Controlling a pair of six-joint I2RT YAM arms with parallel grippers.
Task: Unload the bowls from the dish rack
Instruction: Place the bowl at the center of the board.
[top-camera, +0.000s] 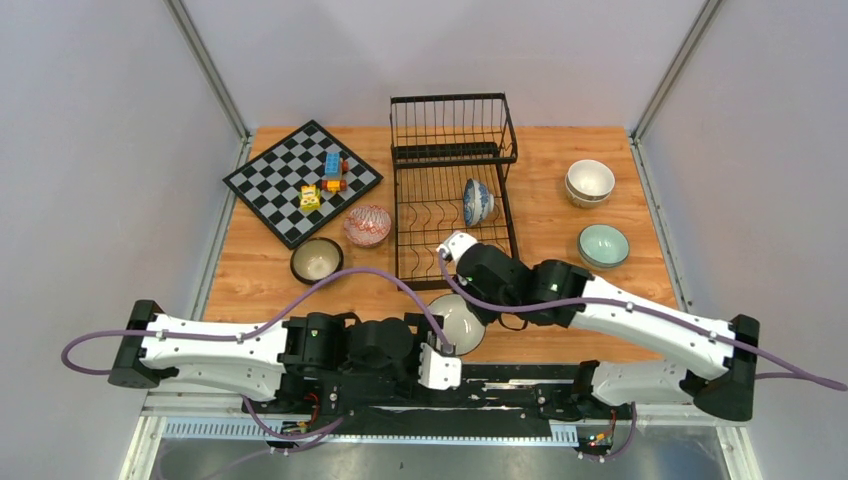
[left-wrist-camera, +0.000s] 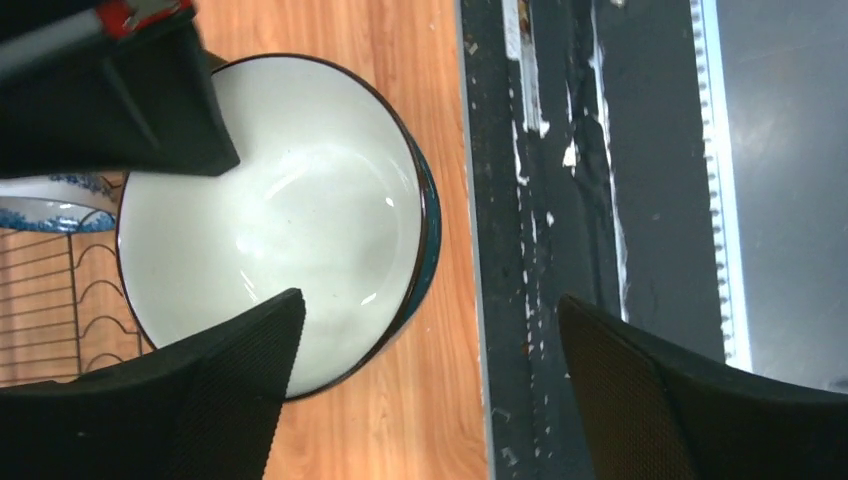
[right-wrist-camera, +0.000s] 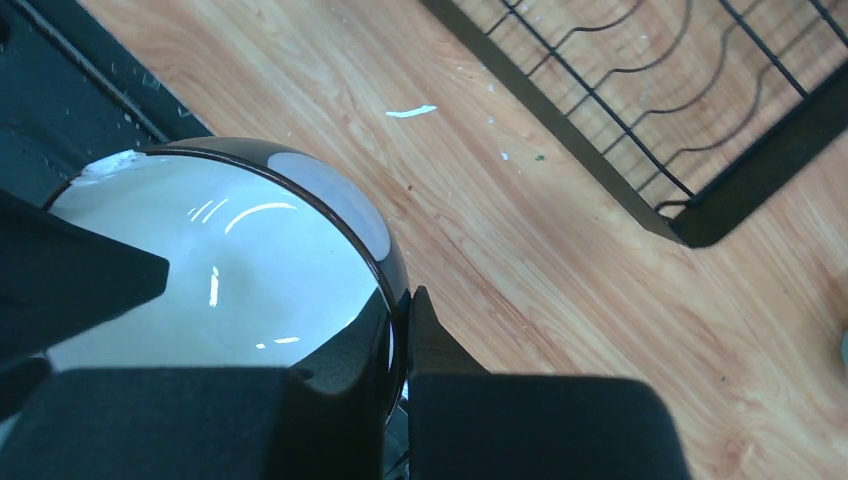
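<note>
The black wire dish rack (top-camera: 450, 190) stands at the back centre, with one blue-white patterned bowl (top-camera: 477, 202) on edge in it. My right gripper (top-camera: 482, 312) is shut on the rim of a dark teal bowl with a white inside (top-camera: 457, 323), held well above the table's near edge. The right wrist view shows one finger inside and one outside that rim (right-wrist-camera: 405, 300), around the bowl (right-wrist-camera: 220, 270). My left gripper (top-camera: 440, 352) is open and empty just beside it. In its view (left-wrist-camera: 428, 305) one finger overlaps the bowl (left-wrist-camera: 300, 200).
A red-pink bowl (top-camera: 367, 225) and a brownish bowl (top-camera: 317, 260) sit left of the rack. Stacked cream bowls (top-camera: 590, 182) and a mint bowl (top-camera: 604, 245) sit on the right. A chessboard (top-camera: 300, 180) carrying toy blocks (top-camera: 325, 180) lies back left.
</note>
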